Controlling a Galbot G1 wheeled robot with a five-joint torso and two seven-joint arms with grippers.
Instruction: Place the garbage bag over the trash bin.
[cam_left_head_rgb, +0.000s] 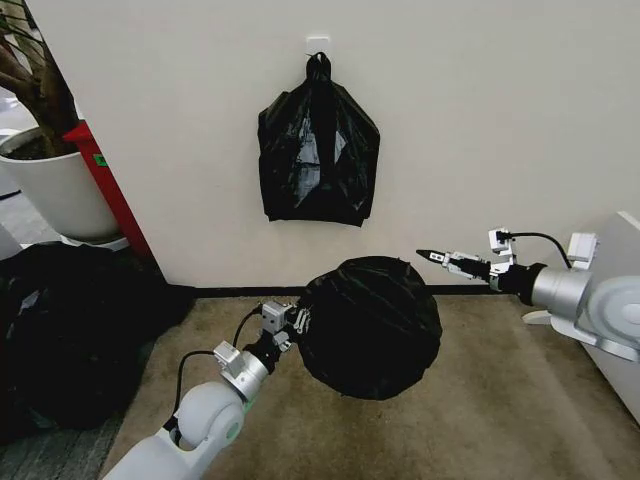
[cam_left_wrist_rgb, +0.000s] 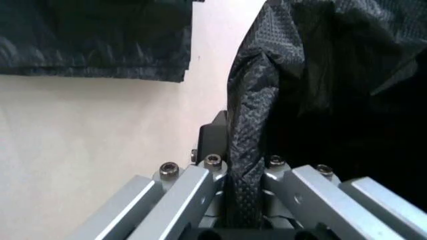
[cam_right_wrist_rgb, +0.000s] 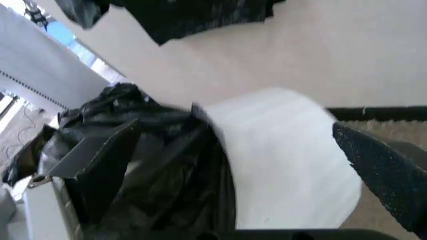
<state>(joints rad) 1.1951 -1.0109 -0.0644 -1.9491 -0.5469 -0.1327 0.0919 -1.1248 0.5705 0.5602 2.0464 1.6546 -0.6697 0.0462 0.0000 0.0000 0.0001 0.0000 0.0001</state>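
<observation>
Mostly hiding the trash bin (cam_right_wrist_rgb: 280, 160), the garbage bag (cam_left_head_rgb: 370, 325) is pinched by the left pincer (cam_left_head_rgb: 292, 325); right pincer's (cam_left_head_rgb: 428, 256) open and empty.

Beige carpet floor (cam_left_head_rgb: 480, 400) is lying before me, running up to the wall's dark baseboard (cam_left_head_rgb: 230, 291). A large dark heap of bags (cam_left_head_rgb: 70, 330) is resting on the floor at my left — beyond it, a white plant pot (cam_left_head_rgb: 55, 185) is standing on its saucer.

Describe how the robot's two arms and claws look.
Both arms are silver-grey rounded tubes with black wrist sections and looping black cables. The left claw has ribbed aluminium fingers with hex bolts. The right claw is slim, silver with dark, textured pads.
</observation>
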